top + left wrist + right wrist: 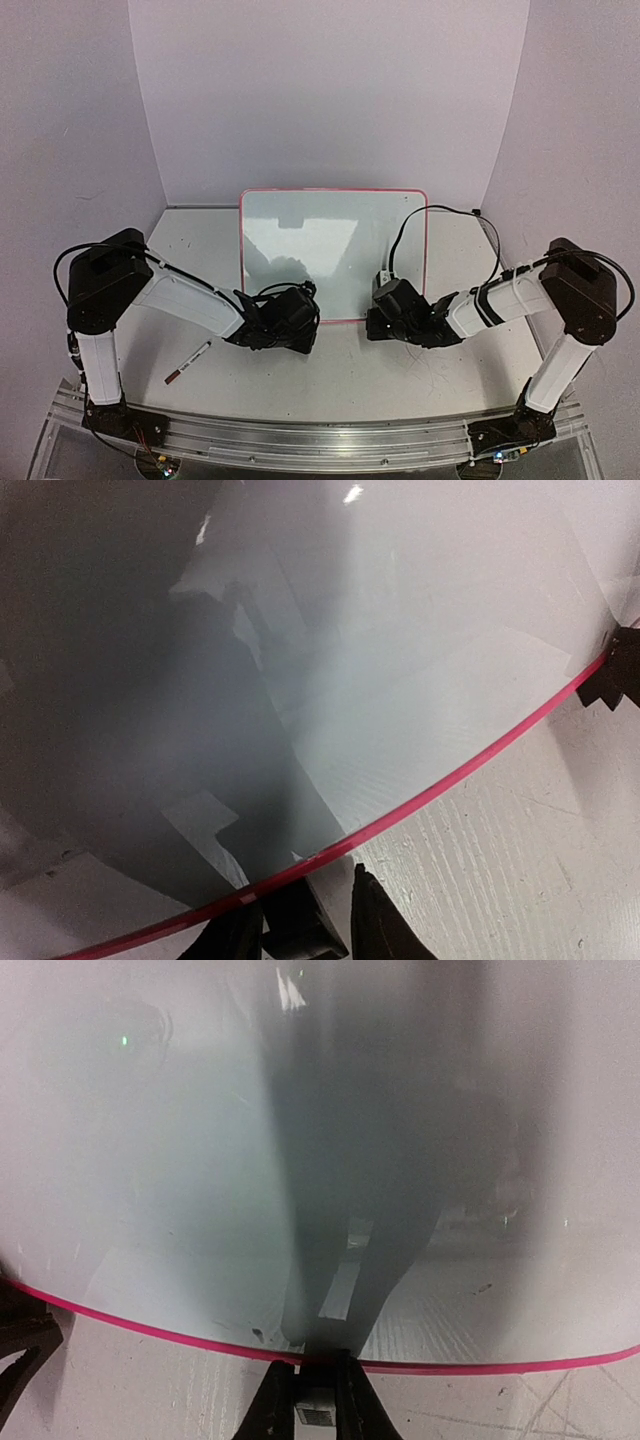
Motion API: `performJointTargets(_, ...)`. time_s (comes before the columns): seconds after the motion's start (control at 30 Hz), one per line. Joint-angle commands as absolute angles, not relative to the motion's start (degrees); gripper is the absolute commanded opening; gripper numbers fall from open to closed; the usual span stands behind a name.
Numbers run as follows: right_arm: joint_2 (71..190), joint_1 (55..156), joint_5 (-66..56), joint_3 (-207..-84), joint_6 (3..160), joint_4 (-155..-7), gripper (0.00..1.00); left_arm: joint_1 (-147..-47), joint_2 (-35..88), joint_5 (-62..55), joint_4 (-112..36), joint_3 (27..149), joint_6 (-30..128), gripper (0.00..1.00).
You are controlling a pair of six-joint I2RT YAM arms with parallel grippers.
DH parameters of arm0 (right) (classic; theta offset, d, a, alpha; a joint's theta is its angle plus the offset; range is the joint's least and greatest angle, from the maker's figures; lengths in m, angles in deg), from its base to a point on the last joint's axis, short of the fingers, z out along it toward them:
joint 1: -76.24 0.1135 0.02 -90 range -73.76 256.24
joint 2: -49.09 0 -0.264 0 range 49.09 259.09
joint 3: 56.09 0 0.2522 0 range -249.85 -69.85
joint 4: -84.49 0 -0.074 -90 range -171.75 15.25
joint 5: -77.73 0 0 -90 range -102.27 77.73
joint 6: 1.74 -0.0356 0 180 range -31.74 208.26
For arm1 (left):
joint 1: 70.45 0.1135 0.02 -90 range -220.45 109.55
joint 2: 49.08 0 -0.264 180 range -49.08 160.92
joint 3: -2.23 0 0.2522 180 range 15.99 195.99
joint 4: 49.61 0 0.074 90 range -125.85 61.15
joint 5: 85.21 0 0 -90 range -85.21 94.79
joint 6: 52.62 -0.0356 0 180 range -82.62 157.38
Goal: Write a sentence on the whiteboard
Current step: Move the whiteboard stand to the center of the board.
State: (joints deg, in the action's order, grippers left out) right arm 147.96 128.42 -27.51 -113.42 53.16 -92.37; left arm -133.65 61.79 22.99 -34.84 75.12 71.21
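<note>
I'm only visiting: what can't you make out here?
Writing on the glossy white, red-pink-framed whiteboard: none legible; shadows and glare cover it in both wrist views, top view too small.
Whether left or right jaws pinch its near edge: black wrists hide them from above; wrist views cut them off at the bottom.
The thin white pen on the table: top view only, too small to tell if capped.
</note>
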Motion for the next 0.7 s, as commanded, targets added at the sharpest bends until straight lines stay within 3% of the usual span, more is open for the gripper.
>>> performJointTargets(0.0, 146.49, 127.96, -32.64, -113.12, 51.71, -90.45, 0.03, -132.94, 61.16, 23.88, -36.38, 77.06, 69.55, 0.32)
performJointTargets(0.17, 144.65, 127.9, -34.36, -112.97, 52.08, -89.28, 0.03, -132.88, 59.98, 23.73, -36.38, 75.99, 70.04, 0.35)
performJointTargets(0.47, 144.25, 127.91, -35.72, -112.44, 52.4, -89.35, 0.04, -132.41, 63.6, 23.89, -36.29, 80.58, 67.96, 0.3)
performJointTargets(0.53, 144.75, 127.94, -34.67, -112.94, 53.28, -89.68, 0.09, -132.41, 63.07, 24.11, -36.29, 80.09, 67.74, 0.3)
performJointTargets(0.67, 144.97, 127.92, -33.63, -113.53, 54.4, -89.92, 0.31, -132.41, 61.61, 22.24, -36.28, 78.42, 68.41, 0.35)
